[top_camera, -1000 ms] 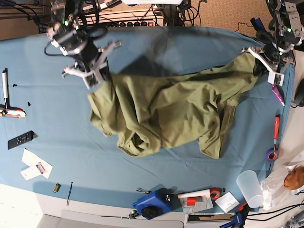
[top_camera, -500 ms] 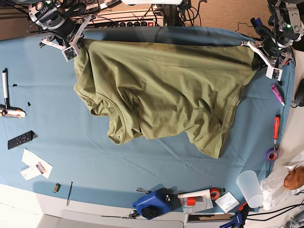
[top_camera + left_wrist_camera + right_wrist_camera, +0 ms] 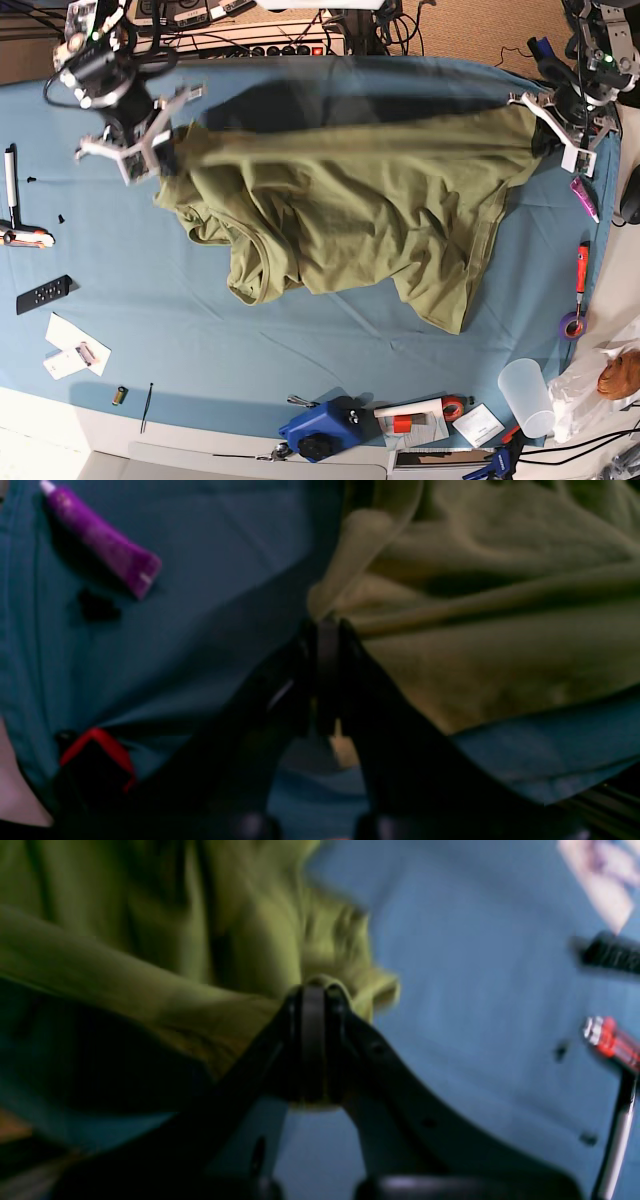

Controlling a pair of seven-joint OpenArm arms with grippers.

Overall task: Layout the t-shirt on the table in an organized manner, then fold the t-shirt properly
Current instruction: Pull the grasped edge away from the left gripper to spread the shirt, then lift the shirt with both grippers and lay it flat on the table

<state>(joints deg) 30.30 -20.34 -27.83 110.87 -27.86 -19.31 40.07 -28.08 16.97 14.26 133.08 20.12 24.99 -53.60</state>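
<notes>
Taking the base view from left to right, with the t-shirt (image 3: 350, 210) as the landmark: well off its left side lay a pen (image 3: 11, 180), a red-tipped tool (image 3: 25, 237), a small black remote (image 3: 43, 293) and a few paper slips (image 3: 75, 347) on the blue table (image 3: 130, 270).

At the shirt's upper left corner, the right gripper (image 3: 150, 150) had its fingers (image 3: 312, 1040) closed on a bunched edge of the olive fabric, as the right wrist view showed, with the cloth pinched between the pads. From that corner the shirt ran across the middle of the table. Its upper edge was drawn fairly taut between the two arms, while the lower part sagged in heavy folds and a rumpled lobe at lower left.

At the shirt's upper right corner, the left gripper (image 3: 548, 120) was likewise clamped shut on the fabric; the left wrist view showed its fingers (image 3: 325, 675) pressed together with a fold of cloth emerging above them. Just right of that corner lay a purple tube (image 3: 584, 198), and further below an orange-handled screwdriver (image 3: 581, 270), a tape roll (image 3: 572, 326) and a plastic cup (image 3: 528, 395).

Judged from this, the task was in its early spreading phase: the shirt was held by two corners and partly stretched, but not yet flat. Sleeves and collar were not clearly laid out, and no folding had begun.
</notes>
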